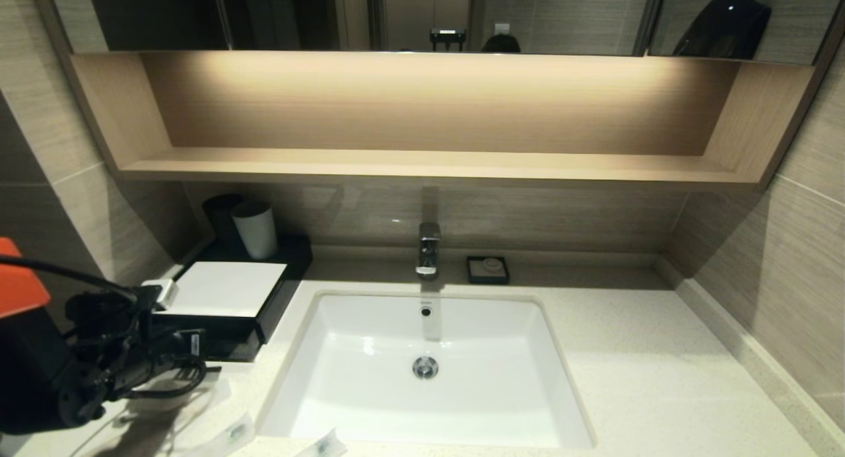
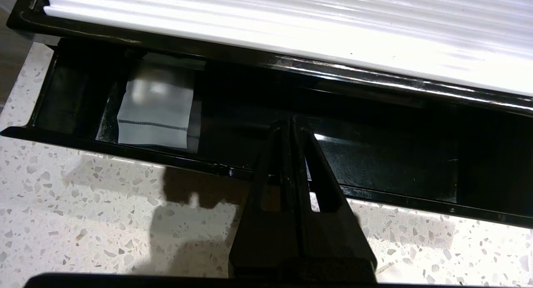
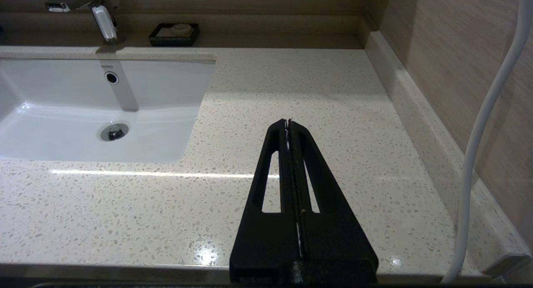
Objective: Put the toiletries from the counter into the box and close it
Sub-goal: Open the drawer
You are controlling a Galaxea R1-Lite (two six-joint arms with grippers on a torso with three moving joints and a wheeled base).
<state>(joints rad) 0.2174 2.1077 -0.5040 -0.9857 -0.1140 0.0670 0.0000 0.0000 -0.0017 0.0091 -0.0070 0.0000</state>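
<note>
The black box (image 1: 224,290) with its white top panel (image 2: 291,26) stands on the counter (image 1: 634,378) left of the basin. Its front drawer (image 2: 125,152) is pulled out. One whitish packet (image 2: 156,109) lies in a drawer compartment. My left gripper (image 2: 290,123) is shut with nothing in it, its tips just past the drawer's front rim over a bare compartment. Two more toiletries packets (image 1: 234,434) (image 1: 323,444) lie on the counter near the front edge. My right gripper (image 3: 288,123) is shut and holds nothing, well above the counter right of the basin.
The white basin (image 1: 426,371) is set into the middle of the counter, with a chrome faucet (image 1: 428,249) behind it. A small black soap dish (image 1: 488,270) sits by the back wall. A white cup (image 1: 254,229) and a dark one stand behind the box.
</note>
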